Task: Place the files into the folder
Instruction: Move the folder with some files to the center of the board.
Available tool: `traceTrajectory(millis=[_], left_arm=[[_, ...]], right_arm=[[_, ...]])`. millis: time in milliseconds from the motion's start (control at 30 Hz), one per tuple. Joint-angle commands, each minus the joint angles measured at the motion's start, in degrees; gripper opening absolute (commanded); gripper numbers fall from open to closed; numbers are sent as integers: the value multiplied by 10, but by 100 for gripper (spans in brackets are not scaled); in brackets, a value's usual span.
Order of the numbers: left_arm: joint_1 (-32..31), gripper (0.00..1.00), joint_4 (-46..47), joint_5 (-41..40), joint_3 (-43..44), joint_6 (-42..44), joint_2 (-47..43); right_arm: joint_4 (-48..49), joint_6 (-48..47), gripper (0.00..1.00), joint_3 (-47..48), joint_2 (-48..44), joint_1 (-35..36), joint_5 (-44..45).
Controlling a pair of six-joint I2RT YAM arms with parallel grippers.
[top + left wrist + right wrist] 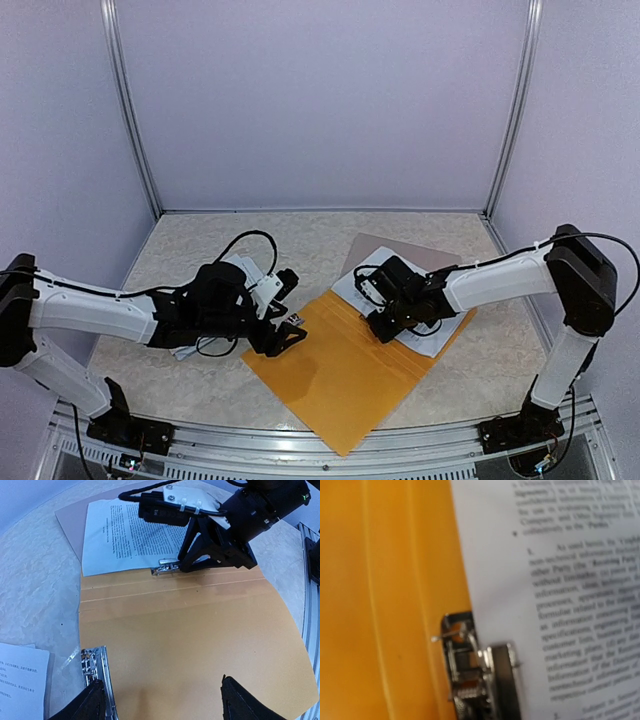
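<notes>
Seat your right gripper (pixel 383 322), grip unclear, squarely on the metal clip (pixel 477 670) at the printed sheet's (pixel 560 580) eight-o'clock edge; hover over the orange folder (pixel 340 390) with your wide-open left gripper (pixel 165 700).

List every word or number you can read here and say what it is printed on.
"1.": paragraph number on the white sheet by the metal clip.
"customer lists", "marketing plans": same sheet, blurred, likely readings.
Rest of that sheet: too blurred.
Second sheet left of the orange folder: characters too small.
Folder and clip: no text.
</notes>
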Motion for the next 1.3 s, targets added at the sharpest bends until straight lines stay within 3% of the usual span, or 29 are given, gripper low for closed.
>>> traceTrajectory(millis=[0, 33, 100, 133, 333, 533, 667, 867, 1000, 1133, 1267], left_arm=[[-8, 76, -7, -41, 30, -34, 37], [-9, 77, -8, -47, 36, -44, 44], [-10, 97, -21, -64, 54, -65, 59], [-10, 99, -32, -74, 66, -75, 67], [-13, 99, -84, -128, 131, -100, 115], [1, 99, -191, -170, 238, -123, 176], [48, 99, -235, -91, 273, -189, 199], [111, 99, -223, 16, 267, -302, 204], [120, 92, -232, 38, 285, -350, 227], [119, 77, -232, 47, 300, -392, 256], [119, 69, -233, 36, 308, -422, 271]], right_arm=[[-35, 70, 8, -41, -34, -46, 33], [-31, 79, 8, -49, -39, -55, 34], [-21, 96, 8, -60, -48, -66, 37], [-14, 105, 9, -66, -50, -68, 38], [24, 139, 15, -87, -58, -70, 12], [23, 104, 34, -79, -98, -68, 19], [16, 49, 52, -54, -120, -67, 26], [53, -13, 54, -27, -124, -66, 1], [89, -46, 52, 9, -83, -66, -54], [138, -89, 52, 39, -35, -67, -113], [184, -123, 58, 70, 15, -72, -184]])
